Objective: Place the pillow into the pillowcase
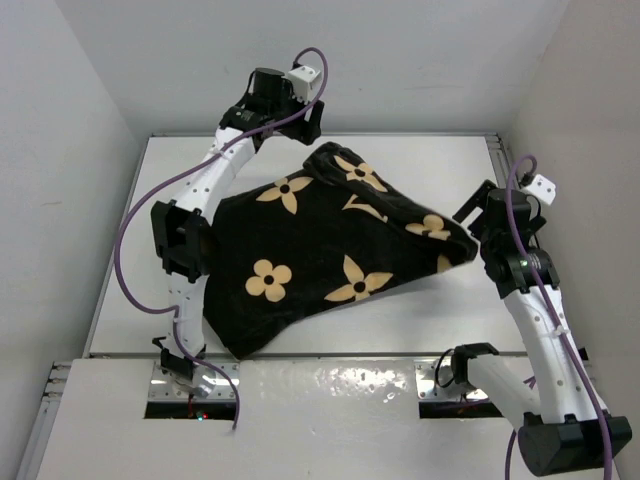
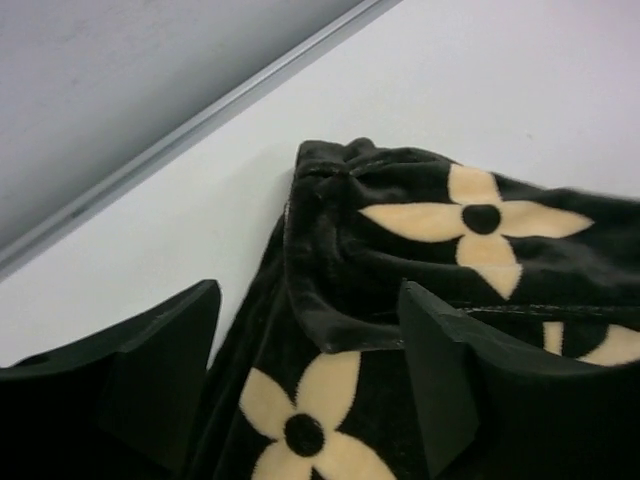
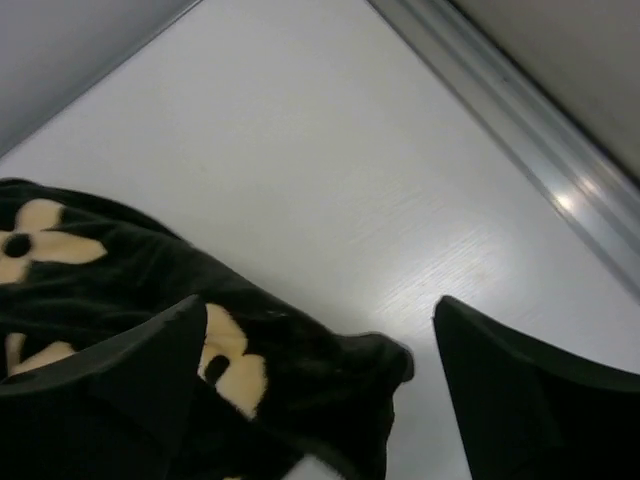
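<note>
The black pillowcase [image 1: 320, 250] with tan flower motifs lies bulging across the table, one corner at the far middle and one at the right. The pillow is wholly hidden. My left gripper [image 1: 310, 122] is open at the far corner. In the left wrist view its jaws [image 2: 310, 390] straddle a fold of the pillowcase [image 2: 350, 250]. My right gripper [image 1: 478, 222] is open at the right corner. In the right wrist view its jaws [image 3: 330, 400] stand wide around the pillowcase corner [image 3: 370, 360].
The white table [image 1: 420, 320] has a raised metal edge at the back [image 2: 200, 115] and on the right [image 3: 520, 130]. Grey walls close in on the left, back and right. The arm bases sit at the near edge.
</note>
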{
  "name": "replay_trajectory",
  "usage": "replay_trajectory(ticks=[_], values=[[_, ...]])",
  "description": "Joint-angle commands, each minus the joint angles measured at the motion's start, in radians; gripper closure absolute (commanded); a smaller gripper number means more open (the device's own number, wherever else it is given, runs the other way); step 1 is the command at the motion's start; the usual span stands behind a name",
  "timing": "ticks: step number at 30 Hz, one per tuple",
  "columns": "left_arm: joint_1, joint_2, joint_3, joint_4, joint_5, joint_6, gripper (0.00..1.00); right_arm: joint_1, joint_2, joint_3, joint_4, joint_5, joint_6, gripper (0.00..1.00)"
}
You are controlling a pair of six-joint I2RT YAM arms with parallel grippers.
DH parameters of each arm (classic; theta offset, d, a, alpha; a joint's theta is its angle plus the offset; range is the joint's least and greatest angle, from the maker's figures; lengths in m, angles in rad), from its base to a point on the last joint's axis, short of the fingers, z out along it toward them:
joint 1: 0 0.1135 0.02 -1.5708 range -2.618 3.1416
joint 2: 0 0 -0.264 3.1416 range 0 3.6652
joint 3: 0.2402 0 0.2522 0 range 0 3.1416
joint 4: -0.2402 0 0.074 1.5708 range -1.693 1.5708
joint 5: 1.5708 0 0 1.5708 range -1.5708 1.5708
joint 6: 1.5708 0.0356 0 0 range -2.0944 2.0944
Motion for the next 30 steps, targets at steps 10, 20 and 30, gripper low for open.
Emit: replay_trajectory(ticks=[10, 20, 30], values=[[0.347, -0.366, -0.273, -0.195, 0.074, 0.116, 0.52, -0.052, 0.246, 0.252, 0.084, -0.23, -0.231, 1.0], [0.632, -0.495, -0.707, -0.363, 0.173, 0.217, 0.25, 0.251, 0.888, 0.73, 0.068, -0.507, -0.558, 0.01], [0.64, -0.436, -0.948, -0.183, 0.235, 0.154, 0.0, 0.419, 1.346, 1.037, 0.21, -0.096, -0.716, 0.04]])
